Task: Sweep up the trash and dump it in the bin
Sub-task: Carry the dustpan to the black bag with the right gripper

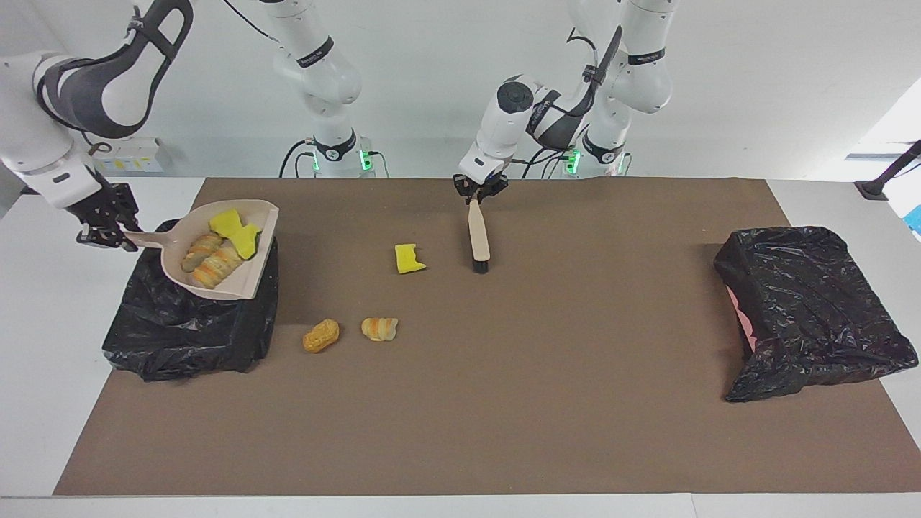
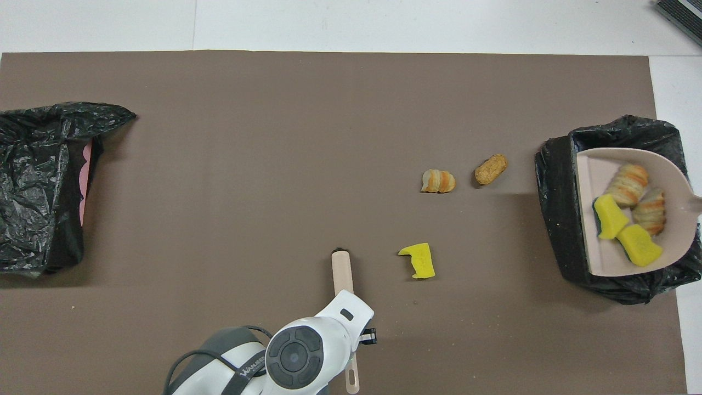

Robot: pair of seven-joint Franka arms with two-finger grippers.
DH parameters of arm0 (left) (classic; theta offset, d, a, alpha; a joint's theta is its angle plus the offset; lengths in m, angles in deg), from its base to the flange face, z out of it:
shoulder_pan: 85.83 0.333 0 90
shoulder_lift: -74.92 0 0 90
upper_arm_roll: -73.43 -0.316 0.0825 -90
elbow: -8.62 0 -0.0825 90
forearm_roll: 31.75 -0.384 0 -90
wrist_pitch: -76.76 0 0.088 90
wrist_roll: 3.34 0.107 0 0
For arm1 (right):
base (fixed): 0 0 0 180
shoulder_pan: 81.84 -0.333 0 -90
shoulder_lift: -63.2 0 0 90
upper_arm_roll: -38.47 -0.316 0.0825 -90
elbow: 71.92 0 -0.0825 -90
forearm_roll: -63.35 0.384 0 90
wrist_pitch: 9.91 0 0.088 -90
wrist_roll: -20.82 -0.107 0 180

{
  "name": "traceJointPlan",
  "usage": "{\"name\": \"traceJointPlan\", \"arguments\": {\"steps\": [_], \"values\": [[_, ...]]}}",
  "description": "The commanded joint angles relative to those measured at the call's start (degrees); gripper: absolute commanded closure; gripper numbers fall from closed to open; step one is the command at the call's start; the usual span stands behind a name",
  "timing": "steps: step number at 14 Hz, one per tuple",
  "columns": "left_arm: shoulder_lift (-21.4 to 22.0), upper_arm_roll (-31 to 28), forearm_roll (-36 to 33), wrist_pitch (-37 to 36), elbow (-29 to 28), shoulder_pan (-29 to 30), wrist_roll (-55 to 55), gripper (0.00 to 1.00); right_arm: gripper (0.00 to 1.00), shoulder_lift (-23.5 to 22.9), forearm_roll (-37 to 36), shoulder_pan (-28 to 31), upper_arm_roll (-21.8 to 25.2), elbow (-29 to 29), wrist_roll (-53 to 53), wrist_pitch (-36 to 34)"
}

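Observation:
My right gripper [image 1: 108,230] is shut on the handle of the beige dustpan [image 1: 248,279], held tilted over the black-lined bin [image 1: 187,331] at the right arm's end. Two yellow sponge chunks [image 1: 232,224] and two bread lumps [image 1: 209,260] of the trash lie in the pan [image 2: 603,258]. On the mat lie a yellow chunk [image 1: 409,258] [image 2: 419,260], a striped bread lump [image 1: 379,329] [image 2: 437,181] and a brown lump [image 1: 321,335] [image 2: 491,169]. My left gripper [image 1: 479,190] is shut on the brush [image 1: 478,241] [image 2: 341,271], bristles down beside the yellow chunk.
A second black-bagged bin [image 1: 806,309] [image 2: 38,186] lies at the left arm's end of the brown mat. White table shows around the mat. The bin [image 2: 556,219] under the pan sits at the mat's edge.

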Motion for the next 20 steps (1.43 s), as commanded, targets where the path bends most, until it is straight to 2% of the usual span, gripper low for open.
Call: {"name": "traceJointPlan", "arguments": {"steps": [1,2,3,5,7,10,12,14,16,18,20], "values": [[1.79,-0.82,-0.35,3.39,-3.76,-1.7,-1.23,0.91,1.0,0.92,-6.92,1.14,-0.78,-0.8,2.69,4.22],[1.61,-0.82,-0.35,3.39,-3.68,-1.27,-1.32,0.43,1.0,0.92,-9.73,1.14,-0.78,-1.24,2.7,6.33],[1.35,-0.82,-0.35,3.48,-3.33,-0.74,-1.41,0.0,1.0,0.84,-12.72,1.14,-0.86,-1.42,2.26,8.27],[1.09,-0.83,-0.35,2.96,-2.28,1.36,-1.41,0.0,1.0,0.57,-16.77,0.71,-0.86,-1.77,0.16,12.31],[1.08,-0.82,-0.44,1.91,-0.78,4.27,-1.15,0.0,1.0,0.48,-21.86,-0.17,-0.95,-2.12,-3.09,13.47],[-0.31,-1.09,-0.52,0.05,2.47,10.41,0.17,0.0,1.0,1.8,-25.04,-2.19,-0.86,-3.88,-7.93,13.73],[-2.6,-1.09,-3.32,-0.12,5.1,14.97,6.12,0.0,1.0,3.99,-29.42,-3.69,-0.86,-6.33,-13.62,13.65],[-4.62,-1.18,-4.56,-0.91,7.82,19.2,12.97,0.0,1.0,7.85,-37.23,-6.49,-0.95,-11.07,-22.39,13.39],[-7.69,-1.18,-4.65,-4.75,12.99,24.9,20.35,0.0,1.0,10.76,-42.17,-8.78,-0.95,-14.68,-28.48,13.21],[-10.33,-1.18,-5.0,-7.5,17.31,29.74,29.31,0.0,1.0,11.38,-45.95,-11.06,-0.95,-15.31,-31.22,11.9],[-11.56,-1.18,-9.2,-7.42,19.69,34.31,36.35,0.0,1.0,11.73,-49.47,-13.87,-1.04,-15.31,-34.9,7.87]]}}
